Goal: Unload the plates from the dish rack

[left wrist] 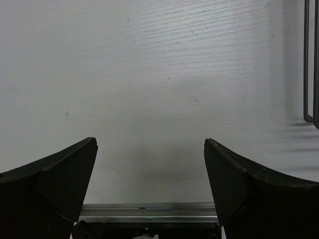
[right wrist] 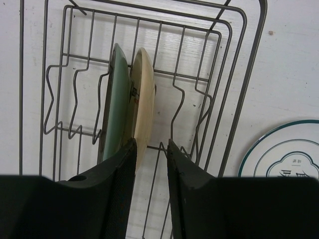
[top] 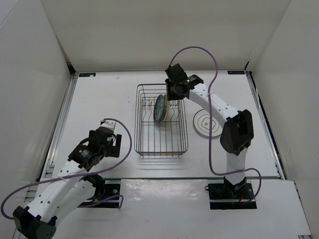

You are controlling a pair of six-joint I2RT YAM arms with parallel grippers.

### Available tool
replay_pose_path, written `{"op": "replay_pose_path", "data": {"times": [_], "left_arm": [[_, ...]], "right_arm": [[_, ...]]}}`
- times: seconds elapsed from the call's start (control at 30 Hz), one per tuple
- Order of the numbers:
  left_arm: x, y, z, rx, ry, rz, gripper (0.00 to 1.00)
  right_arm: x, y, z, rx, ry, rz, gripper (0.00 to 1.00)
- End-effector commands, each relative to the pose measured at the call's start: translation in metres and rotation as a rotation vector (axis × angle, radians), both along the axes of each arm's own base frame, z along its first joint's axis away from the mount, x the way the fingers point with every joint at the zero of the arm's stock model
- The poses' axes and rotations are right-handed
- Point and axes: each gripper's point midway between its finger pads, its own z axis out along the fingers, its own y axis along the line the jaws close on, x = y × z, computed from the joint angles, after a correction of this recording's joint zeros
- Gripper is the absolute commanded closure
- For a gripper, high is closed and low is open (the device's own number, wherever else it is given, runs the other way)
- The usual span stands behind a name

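The dish rack stands mid-table, and two plates stand upright in its far half. One is blue-grey and looks green in the right wrist view. The other is cream-yellow. My right gripper hangs over the rack's far end with its jaws partly open. The cream plate's near rim lies between the fingertips, against the left finger and apart from the right one. The white ringed plate lies flat on the table right of the rack. My left gripper is wide open and holds nothing.
The left arm hangs above the table left of the rack, and a rack wire shows at the right edge of its wrist view. White walls enclose the table. A metal rail runs along its left side.
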Motion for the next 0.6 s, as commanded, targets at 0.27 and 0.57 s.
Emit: {"op": "replay_pose_path", "data": {"times": [0.27,0.57], "left_arm": [[0.005,-0.006,0.015,-0.032,-0.039,-0.014,0.00],[0.005,-0.006,0.014,-0.028,-0.036,-0.015,0.00]], "right_arm": [[-0.014,0.007,0.007,0.018,-0.032,0.040,0.65],[-0.017,0.012,-0.016,-0.016,0.028,0.036,0.72]]}}
